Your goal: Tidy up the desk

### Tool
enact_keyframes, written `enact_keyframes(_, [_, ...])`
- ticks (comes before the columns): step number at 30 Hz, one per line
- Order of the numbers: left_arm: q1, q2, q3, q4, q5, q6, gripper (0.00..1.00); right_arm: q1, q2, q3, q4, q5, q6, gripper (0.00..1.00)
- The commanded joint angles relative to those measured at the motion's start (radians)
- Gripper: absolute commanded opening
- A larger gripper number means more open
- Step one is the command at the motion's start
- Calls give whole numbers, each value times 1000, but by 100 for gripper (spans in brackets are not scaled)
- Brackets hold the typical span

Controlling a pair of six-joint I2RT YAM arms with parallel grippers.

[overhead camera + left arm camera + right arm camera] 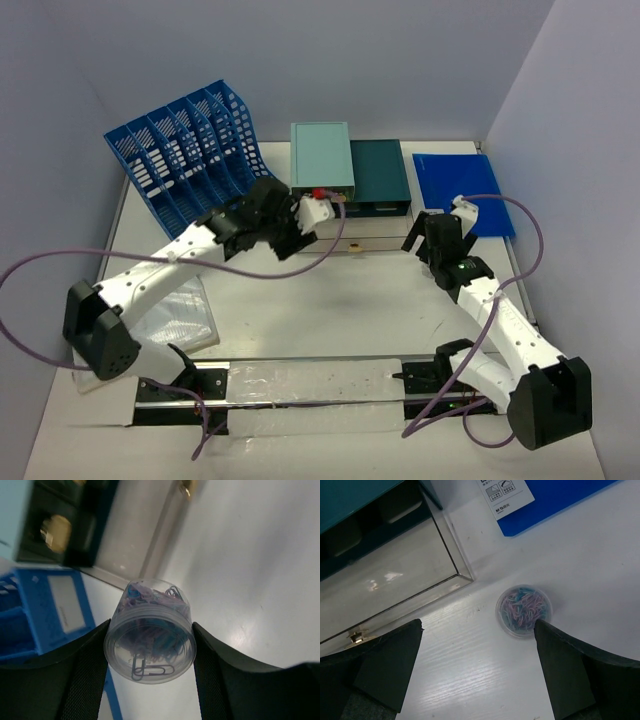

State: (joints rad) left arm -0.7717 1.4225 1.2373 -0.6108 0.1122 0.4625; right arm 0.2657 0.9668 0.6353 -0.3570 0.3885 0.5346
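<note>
Pale lilac walls close round the desk (340,300) on three sides. It is a flat, matte white tabletop with a faint wood grain in the wrist views, and it fills the floor of the top view, stretching under both arms and far wider than anything on it. Its edges sit square to the walls; perspective hides which side is the longer one. The left gripper (150,642) hangs above the desk's back-left part, its black ribbed fingers (85,675) pressed on either side of a clear tub (150,625) — a round, see-through plastic pot tipped toward the camera and holding blue and purple wire paper clips. The blue file rack (190,160), a slotted plastic lattice, stands just behind that arm. The right gripper (479,625) hovers over the desk's right-centre with its jaws spread wide and nothing between them. The bare white top shows in the gap, and a second tub (524,610) of pink and blue clips lies on the desk by the tip of the finger on the right of that view; whether they touch I cannot tell. Near that tub a shallow glossy tray (395,580) with a thin metal rim and a small brass knob lies in front of the dark teal box (380,172), which stands beside a light teal box (322,155). A smooth blue folder (462,190) lies flat at the back right.
</note>
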Motion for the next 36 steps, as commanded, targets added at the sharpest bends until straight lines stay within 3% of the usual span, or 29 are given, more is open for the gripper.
enact_keyframes(1, [-4, 182, 194, 100, -75, -74, 5, -44, -9, -1, 37, -75, -23, 100])
enact_keyframes(7, [-4, 397, 338, 145, -108, -85, 7, -116, -2, -34, 59, -115, -16, 100])
enact_keyframes(15, [-3, 484, 370, 159, -108, -76, 15, -152, 41, -28, 45, -64, 21, 100])
enact_keyframes(19, [-2, 539, 399, 103, -103, -81, 24, -157, 65, -26, 55, -65, 25, 100])
enact_keyframes(26, [0, 577, 393, 98, -101, -99, 55, -180, 137, -10, 54, -65, 45, 100])
enact_keyframes(36, [0, 547, 409, 80, -80, -108, 69, -228, 118, -22, 25, -69, 84, 100])
